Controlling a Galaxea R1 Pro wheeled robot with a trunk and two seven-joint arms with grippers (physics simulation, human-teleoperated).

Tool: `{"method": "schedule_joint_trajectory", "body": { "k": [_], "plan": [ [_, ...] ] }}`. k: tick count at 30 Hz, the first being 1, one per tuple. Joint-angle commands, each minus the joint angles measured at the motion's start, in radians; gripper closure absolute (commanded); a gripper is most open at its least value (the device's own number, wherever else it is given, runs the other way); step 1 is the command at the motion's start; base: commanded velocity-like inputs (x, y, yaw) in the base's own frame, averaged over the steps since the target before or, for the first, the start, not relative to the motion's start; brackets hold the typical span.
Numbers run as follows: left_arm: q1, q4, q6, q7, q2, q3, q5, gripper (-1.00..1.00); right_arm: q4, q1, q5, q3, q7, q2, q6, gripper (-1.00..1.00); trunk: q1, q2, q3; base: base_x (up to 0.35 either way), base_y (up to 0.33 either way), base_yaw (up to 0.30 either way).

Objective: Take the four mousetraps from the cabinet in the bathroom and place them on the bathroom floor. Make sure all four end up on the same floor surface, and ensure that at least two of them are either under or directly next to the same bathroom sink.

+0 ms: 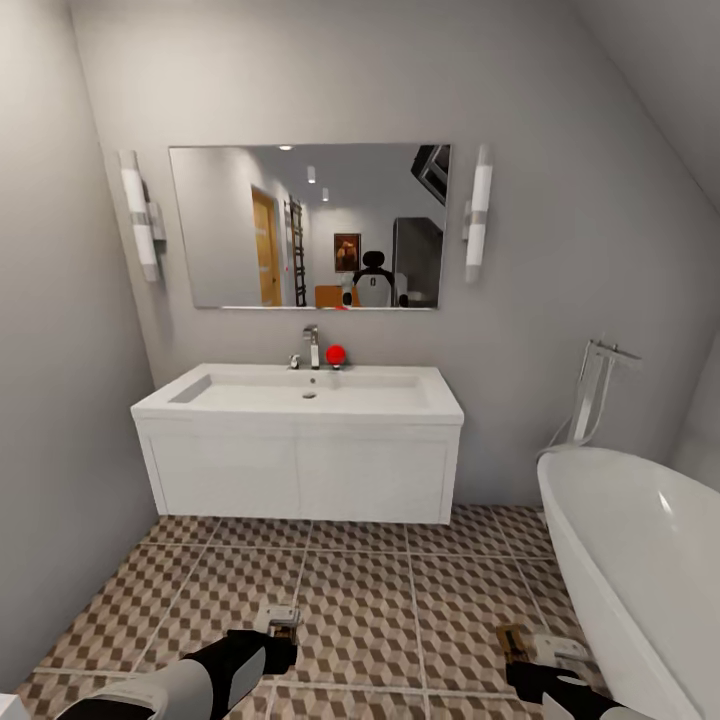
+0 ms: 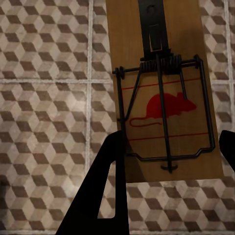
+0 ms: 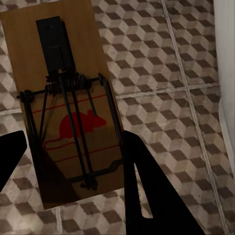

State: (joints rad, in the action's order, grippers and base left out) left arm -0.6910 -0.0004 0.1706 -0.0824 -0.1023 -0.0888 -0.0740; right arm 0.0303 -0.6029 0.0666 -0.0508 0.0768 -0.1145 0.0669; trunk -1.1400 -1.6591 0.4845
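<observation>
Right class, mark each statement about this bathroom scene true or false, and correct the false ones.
1. Each gripper holds a mousetrap. True: left gripper on one mousetrap, right gripper on another.
2. The bathtub stands left of the sink. False: the bathtub is to the right of the sink.
3. A red object sits beside the tap. True: red object, tap.
4. The floor is plain white. False: the floor has a brown cube pattern.

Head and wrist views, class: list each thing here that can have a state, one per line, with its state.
Left gripper: shut on a mousetrap, held above the bathroom floor.
Right gripper: shut on a second mousetrap.
Bathroom sink: basin empty, tap not running.
Vanity doors: closed.
Wall lights: lit.
</observation>
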Motion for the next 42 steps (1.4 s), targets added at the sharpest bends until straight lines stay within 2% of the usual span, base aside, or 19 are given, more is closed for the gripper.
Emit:
{"method": "schedule_joint_trajectory", "body": {
  "k": [1, 8, 16, 42],
  "plan": [
    [-0.001, 0.0, 0.004, -0.003, 0.0, -0.008, -0.008, 1.0, 0.003, -0.001, 0.007, -0.004, -0.001, 0.005, 0.007, 1.0, -0.004, -0.008, 0.004, 0.0, 0.0, 0.0],
    [0.0, 0.0, 0.003, -0.004, 0.009, -0.008, -0.01, 1.0, 0.003, -0.001, 0.007, -0.004, 0.0, 0.011, 0.008, 1.0, -0.031, -0.057, 0.026, 0.0, 0.0, 0.0],
    [0.0, 0.0, -0.019, -0.003, 0.026, -0.008, -0.009, 1.0, 0.003, -0.001, 0.008, -0.005, -0.002, 0.006, 0.008, 1.0, -0.061, -0.113, 0.051, 0.0, 0.0, 0.0],
    [0.002, 0.0, -0.033, -0.003, 0.028, -0.008, -0.008, 1.0, 0.002, -0.001, 0.008, -0.004, -0.004, 0.004, 0.012, 1.0, -0.161, -0.295, 0.133, 0.0, 0.0, 0.0]
  ]
}}
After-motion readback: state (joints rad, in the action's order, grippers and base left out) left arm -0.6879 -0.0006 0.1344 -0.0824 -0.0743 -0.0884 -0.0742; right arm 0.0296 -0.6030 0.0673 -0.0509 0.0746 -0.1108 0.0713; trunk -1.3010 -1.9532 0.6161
